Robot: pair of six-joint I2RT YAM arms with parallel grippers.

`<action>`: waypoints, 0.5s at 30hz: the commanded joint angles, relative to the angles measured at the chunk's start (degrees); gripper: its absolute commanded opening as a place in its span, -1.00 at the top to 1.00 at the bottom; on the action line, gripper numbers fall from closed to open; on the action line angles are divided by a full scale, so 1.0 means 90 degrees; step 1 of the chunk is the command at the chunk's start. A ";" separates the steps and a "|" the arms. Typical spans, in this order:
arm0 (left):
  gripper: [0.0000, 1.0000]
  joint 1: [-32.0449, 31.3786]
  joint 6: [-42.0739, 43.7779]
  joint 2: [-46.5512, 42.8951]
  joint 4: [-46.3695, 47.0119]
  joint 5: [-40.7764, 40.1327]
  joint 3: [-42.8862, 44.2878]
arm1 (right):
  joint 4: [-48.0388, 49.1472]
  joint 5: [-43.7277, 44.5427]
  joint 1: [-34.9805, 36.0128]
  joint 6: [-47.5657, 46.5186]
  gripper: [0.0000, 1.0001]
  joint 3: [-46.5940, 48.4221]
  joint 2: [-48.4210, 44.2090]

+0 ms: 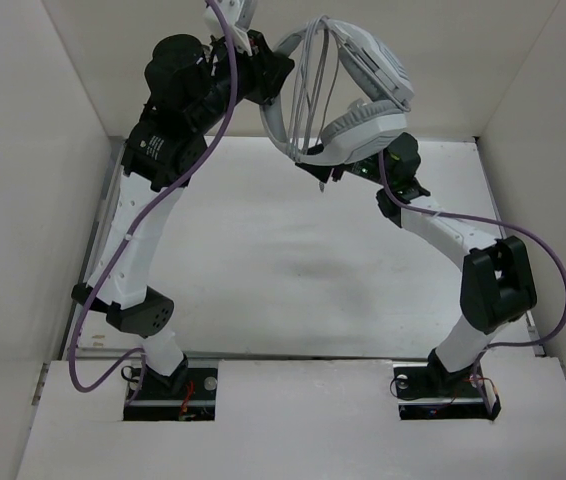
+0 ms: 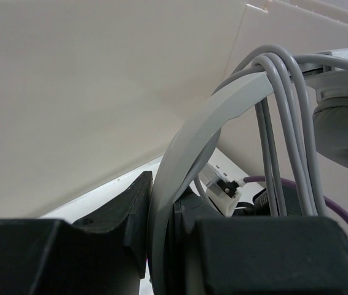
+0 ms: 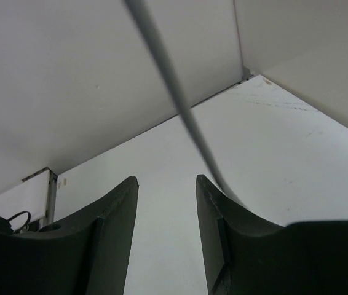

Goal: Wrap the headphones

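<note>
The light grey-white headphones (image 1: 363, 85) hang in the air at the back of the table. Their thin grey cord (image 1: 311, 95) is looped several times around the headband. My left gripper (image 1: 275, 72) is raised and shut on the headband; the left wrist view shows the headband (image 2: 189, 147) clamped between the fingers, with the cord loops (image 2: 284, 135) and one earcup (image 2: 346, 132) to the right. My right gripper (image 1: 328, 172) sits just below the lower earcup. In the right wrist view it (image 3: 166, 181) is open and empty, and the blurred cord (image 3: 180, 104) runs past the outside of its right finger (image 3: 214, 209).
White enclosure walls stand at the back and on both sides. The white table (image 1: 263, 260) lies below the raised headphones. Thick purple cables (image 1: 178, 180) run along both arms. The right arm's elbow (image 1: 498, 285) is at the right.
</note>
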 commanded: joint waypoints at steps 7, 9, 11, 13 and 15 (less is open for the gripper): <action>0.97 0.0160 -0.0293 -0.0493 0.0769 0.0071 -0.0083 | 0.0171 -0.0171 -0.0003 -0.0109 0.04 -0.0341 -0.0425; 0.97 0.0229 -0.0284 -0.0513 0.0789 0.0071 -0.0151 | 0.0162 -0.0200 -0.0003 -0.0119 0.04 -0.0566 -0.0620; 0.97 0.0277 -0.0274 -0.0513 0.0799 0.0071 -0.0171 | 0.0152 -0.0239 -0.0022 -0.0119 0.04 -0.0722 -0.0777; 0.97 0.0297 -0.0283 -0.0513 0.0808 0.0071 -0.0171 | 0.0113 -0.0249 -0.0042 -0.0119 0.04 -0.0811 -0.0894; 0.97 0.0297 -0.0303 -0.0513 0.0818 0.0071 -0.0161 | 0.0084 -0.0249 -0.0052 -0.0119 0.04 -0.0821 -0.0934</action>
